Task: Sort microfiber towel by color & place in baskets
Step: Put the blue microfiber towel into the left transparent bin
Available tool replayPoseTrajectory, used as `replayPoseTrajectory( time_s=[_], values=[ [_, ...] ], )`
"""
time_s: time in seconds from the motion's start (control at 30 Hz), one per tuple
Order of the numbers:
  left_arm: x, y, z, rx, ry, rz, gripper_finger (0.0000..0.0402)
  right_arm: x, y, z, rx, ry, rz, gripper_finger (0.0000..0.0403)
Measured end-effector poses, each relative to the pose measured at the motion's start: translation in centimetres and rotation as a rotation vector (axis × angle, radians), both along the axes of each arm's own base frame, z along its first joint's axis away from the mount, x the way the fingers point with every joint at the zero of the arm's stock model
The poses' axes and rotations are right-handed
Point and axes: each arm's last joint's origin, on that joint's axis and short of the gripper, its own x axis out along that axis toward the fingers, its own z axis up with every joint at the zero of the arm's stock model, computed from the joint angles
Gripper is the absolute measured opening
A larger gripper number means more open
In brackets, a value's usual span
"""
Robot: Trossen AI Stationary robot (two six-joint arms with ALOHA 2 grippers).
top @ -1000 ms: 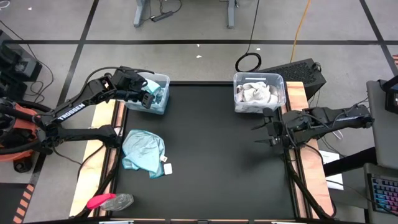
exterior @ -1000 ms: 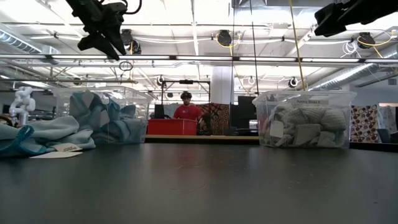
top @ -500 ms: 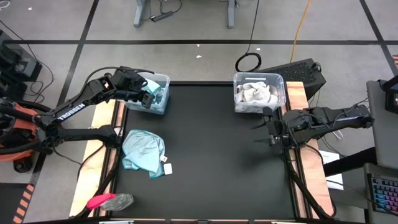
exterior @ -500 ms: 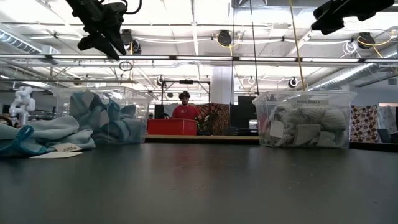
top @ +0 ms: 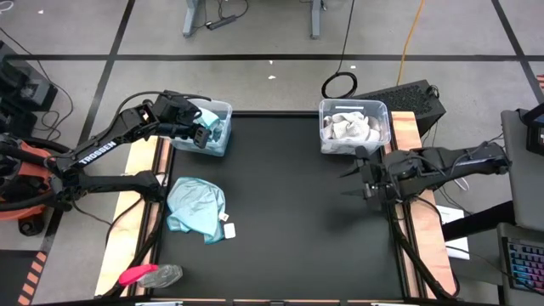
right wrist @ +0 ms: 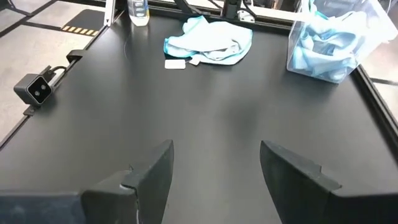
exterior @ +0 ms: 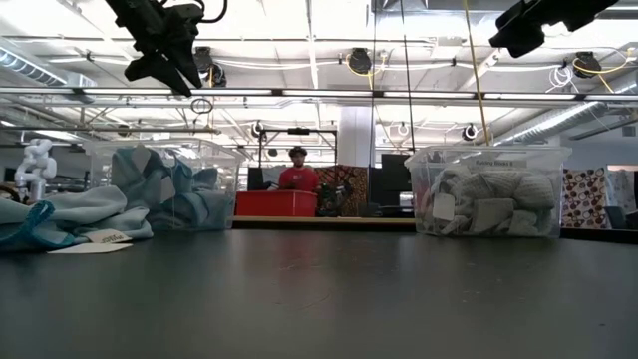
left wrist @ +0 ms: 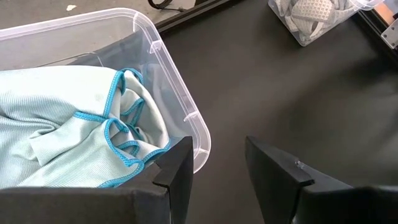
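**One teal towel left on the bench**

The left end effector (top: pixel 206 134) hangs with its jaws parted and empty above the left basket (top: pixel 223 110), at about ten o'clock on the bench (top: pixel 297 212); teal towels (left wrist: pixel 68 124) already lie in it. The right end effector (top: pixel 355 177), released and empty, waits at three o'clock beside the right basket (top: pixel 381 109), which holds the grey-white towels (top: pixel 348 129). One teal towel (top: pixel 195 206) lies loose at eight o'clock. Sorting looks nearly done; that last towel likely belongs in the left basket.
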Motion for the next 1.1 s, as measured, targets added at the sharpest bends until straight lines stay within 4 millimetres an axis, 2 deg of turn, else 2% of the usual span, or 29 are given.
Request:
replayPoseTrajectory(
  time_s=[0.77, 0.97, 1.1],
  values=[
    [0.0, 0.0, 0.0, 0.000, 0.000, 0.000, 0.0153, 4.2, 0.7, -1.4, 0.089, 0.047, -0.054, 0.0231],
    [0.0, 0.0, 0.0, 0.000, 0.000, 0.000, 0.0153, 5.5, 1.0, -2.5, 0.150, 0.114, -0.088, 0.0231],
    [0.0, 0.0, 0.0, 0.000, 0.000, 0.000, 0.0153, 5.7, 1.3, -3.7, 0.195, 0.229, -0.027, 0.0231]
  ],
)
